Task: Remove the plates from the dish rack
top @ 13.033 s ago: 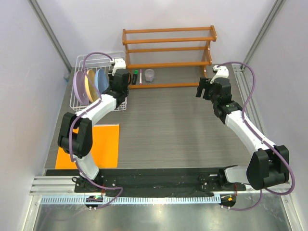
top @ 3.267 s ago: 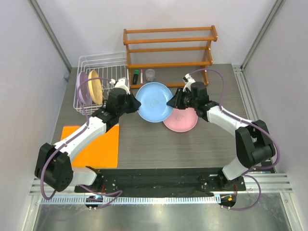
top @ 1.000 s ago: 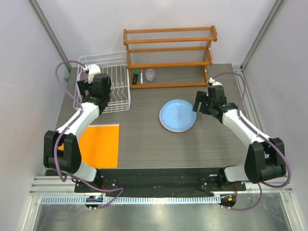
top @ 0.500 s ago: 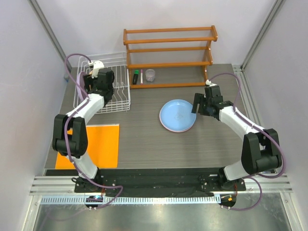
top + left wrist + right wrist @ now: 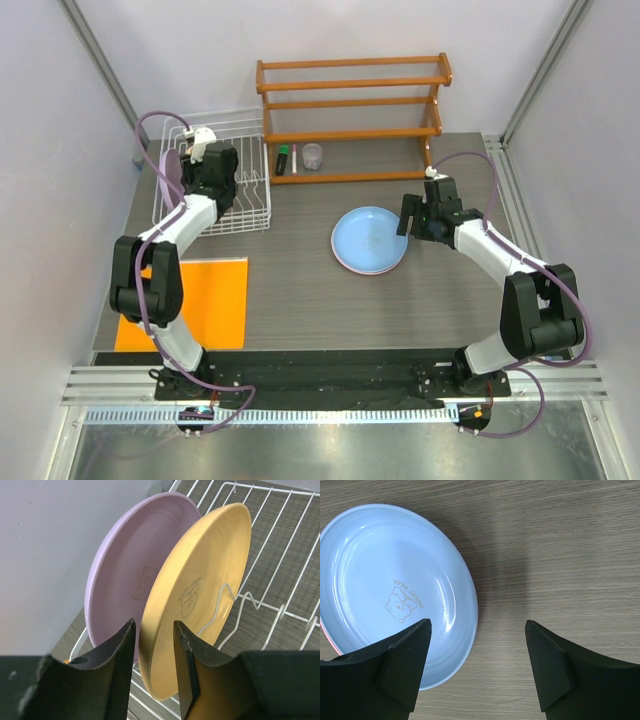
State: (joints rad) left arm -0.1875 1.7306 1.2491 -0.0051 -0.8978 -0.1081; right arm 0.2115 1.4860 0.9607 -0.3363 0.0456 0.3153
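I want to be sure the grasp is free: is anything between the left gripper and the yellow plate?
Nothing visible. The left gripper straddles the rim of the yellow plate; the lavender plate stands just beyond one finger.

- Past the rim of a light blue plate, the grey wood-grain table (image 5: 300, 280) is bare between my right jaws.
- A pink plate (image 5: 341, 263) lies on it just left of my right jaws, almost covered by that light blue plate (image 5: 370, 238).
- The white dish rack (image 5: 250, 205) stands on it under my left jaws.
- An orange mat (image 5: 205, 300) lies flat much nearer me than my left jaws.
- A wooden shelf (image 5: 350, 100) stands beyond both.
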